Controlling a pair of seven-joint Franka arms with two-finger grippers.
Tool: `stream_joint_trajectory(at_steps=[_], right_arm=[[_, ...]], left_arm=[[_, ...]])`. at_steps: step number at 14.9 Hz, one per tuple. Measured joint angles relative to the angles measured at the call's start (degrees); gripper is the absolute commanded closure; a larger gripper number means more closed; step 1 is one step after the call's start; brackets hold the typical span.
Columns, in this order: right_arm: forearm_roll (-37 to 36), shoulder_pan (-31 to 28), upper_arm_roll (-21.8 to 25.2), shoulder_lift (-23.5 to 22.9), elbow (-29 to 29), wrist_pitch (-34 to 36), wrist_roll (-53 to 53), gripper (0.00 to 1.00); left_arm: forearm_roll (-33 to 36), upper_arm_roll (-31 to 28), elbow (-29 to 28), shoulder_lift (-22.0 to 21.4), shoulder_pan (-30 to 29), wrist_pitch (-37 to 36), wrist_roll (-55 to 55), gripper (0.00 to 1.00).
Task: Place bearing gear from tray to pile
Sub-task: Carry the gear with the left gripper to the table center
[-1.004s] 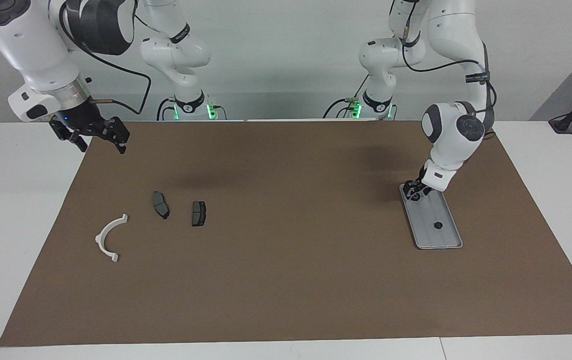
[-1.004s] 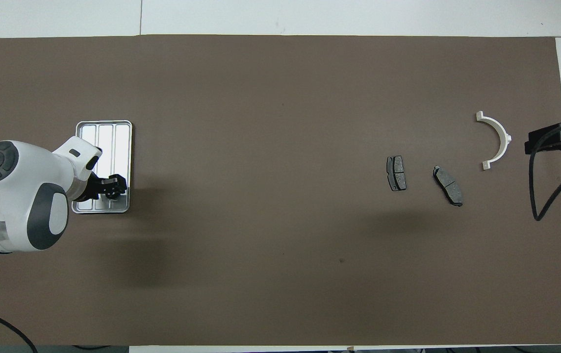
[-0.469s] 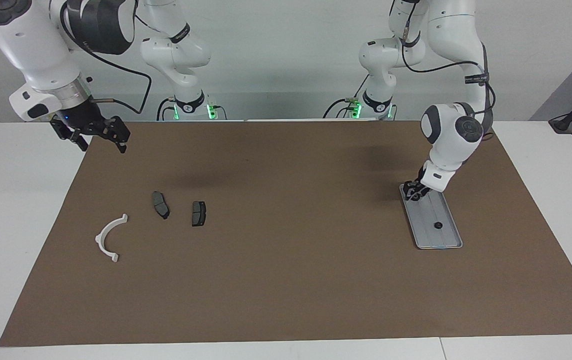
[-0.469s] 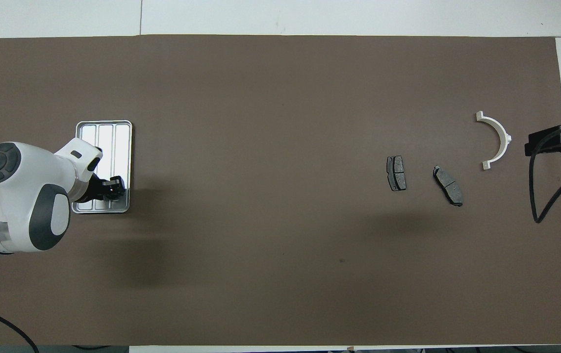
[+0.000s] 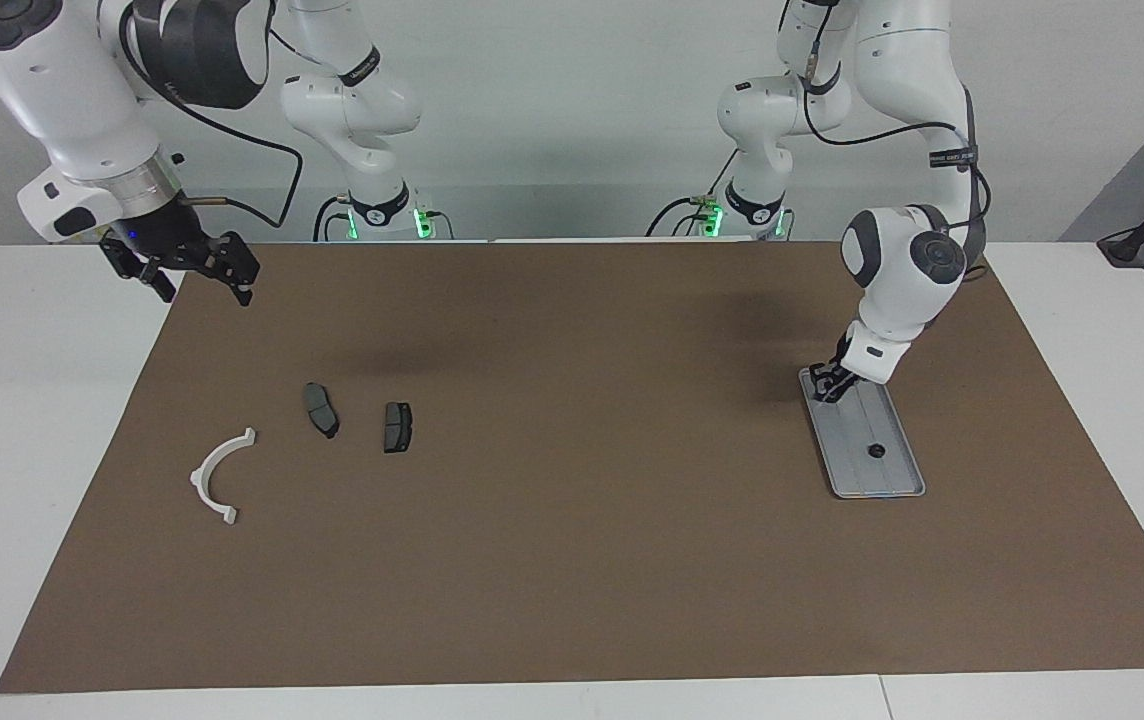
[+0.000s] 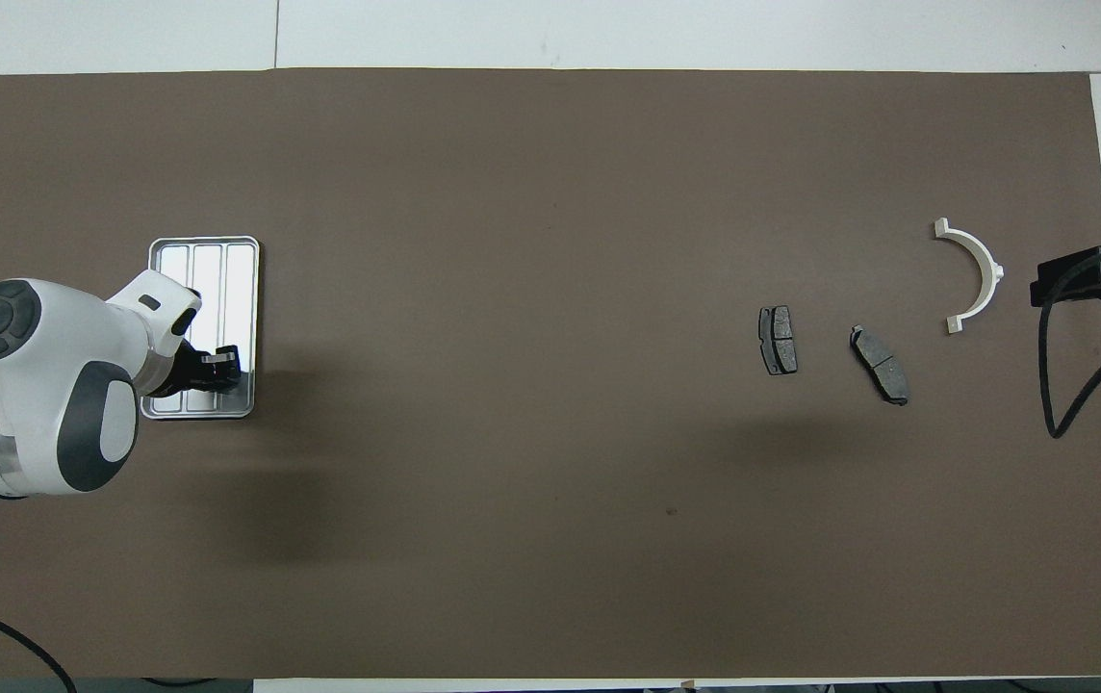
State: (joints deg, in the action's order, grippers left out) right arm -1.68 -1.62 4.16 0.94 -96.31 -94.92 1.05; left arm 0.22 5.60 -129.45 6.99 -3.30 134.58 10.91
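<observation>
The silver ridged tray (image 5: 887, 470) (image 6: 223, 260) lies toward the left arm's end of the brown mat. A small dark round bearing gear (image 5: 875, 450) sits in it, past the tray's middle; in the overhead view my left wrist hides it. My left gripper (image 5: 829, 386) (image 6: 220, 366) is low over the end of the tray nearest the robots. The pile lies toward the right arm's end: a white half-ring bracket (image 5: 219, 473) (image 6: 974, 274) and two dark brake pads (image 5: 321, 409) (image 5: 397, 426) (image 6: 779, 340) (image 6: 880, 364). My right gripper (image 5: 204, 288) (image 6: 1085, 274) hangs open and empty in the air over the mat's edge, beside the pile.
The brown mat (image 5: 572, 560) covers most of the white table. Both arm bases stand at the robots' end. A black cable (image 6: 1056, 385) hangs from the right arm near the bracket.
My left gripper has partly closed over the tray's near end. The right arm has hardly moved. The parts on the mat lie as before.
</observation>
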Motion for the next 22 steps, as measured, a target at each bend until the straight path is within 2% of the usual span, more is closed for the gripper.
stream_joint_trajectory(at_steps=[3, 6, 15, 17, 22], right_arm=[[0.0, -0.43, 0.01, 0.01, -0.02, 0.0, 0.0, 0.0], [0.0, -0.43, 0.0, 0.01, -0.07, 0.0, 0.01, 0.0], [0.0, -0.42, 0.0, 0.01, -1.15, -3.11, 0.06, 0.0], [0.0, -0.42, 0.0, 0.01, -1.24, -3.28, 0.09, 0.0], [0.0, -1.03, 0.01, 0.01, -1.26, -3.38, 0.68, 0.0]], left_arm=[[-0.02, 0.29, 3.99, 0.2, 0.33, -2.32, 0.56, 1.0], [-0.05, 0.38, 8.79, 0.94, 3.45, -5.51, 6.74, 1.0], [-0.13, 0.77, 17.9, 4.69, 23.49, -7.75, 37.48, 1.0], [-0.14, 0.78, 22.47, 7.2, 27.93, -9.93, 43.74, 1.0], [-0.14, 0.65, 33.91, 17.98, 35.27, -10.79, 53.77, 1.0]])
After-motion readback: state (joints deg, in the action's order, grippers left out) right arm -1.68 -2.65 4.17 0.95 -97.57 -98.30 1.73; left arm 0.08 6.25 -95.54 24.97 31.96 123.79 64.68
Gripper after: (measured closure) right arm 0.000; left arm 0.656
